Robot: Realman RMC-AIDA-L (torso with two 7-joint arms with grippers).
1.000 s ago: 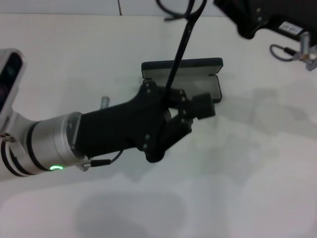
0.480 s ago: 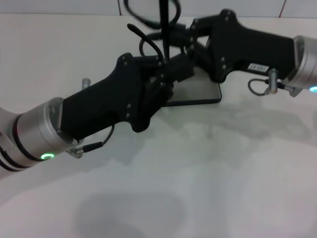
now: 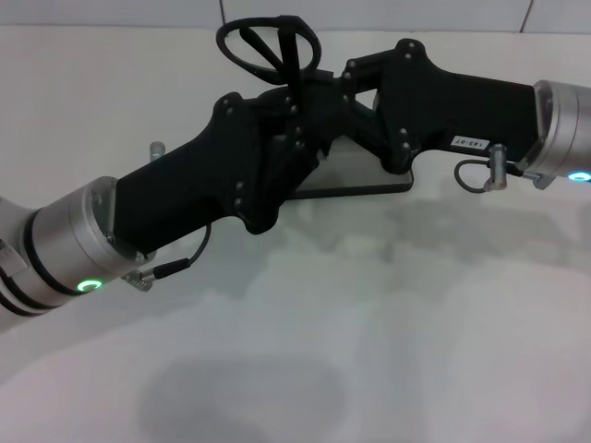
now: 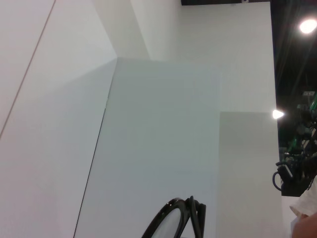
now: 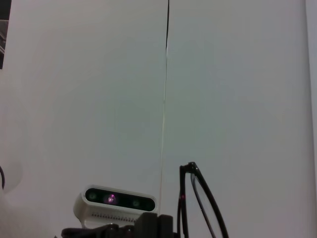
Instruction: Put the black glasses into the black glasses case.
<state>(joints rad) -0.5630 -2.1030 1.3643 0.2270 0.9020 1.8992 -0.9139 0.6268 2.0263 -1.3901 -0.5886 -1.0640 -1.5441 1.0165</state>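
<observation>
Black glasses [image 3: 270, 43]: held aloft over the black glasses case [image 3: 369, 180], pinched in my left gripper [image 3: 300, 106]. My right gripper [image 3: 355, 88] meets it there; its grip I cannot tell.

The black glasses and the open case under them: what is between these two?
In the head view, both grippers: the left gripper and right gripper meet there, below the black glasses and over the black glasses case.

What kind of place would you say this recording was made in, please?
Probably a robotics lab or test booth: a bare white table, plain white partition walls, and a depth camera on my left arm. Beyond the partitions is a dark hall with ceiling lights.
</observation>
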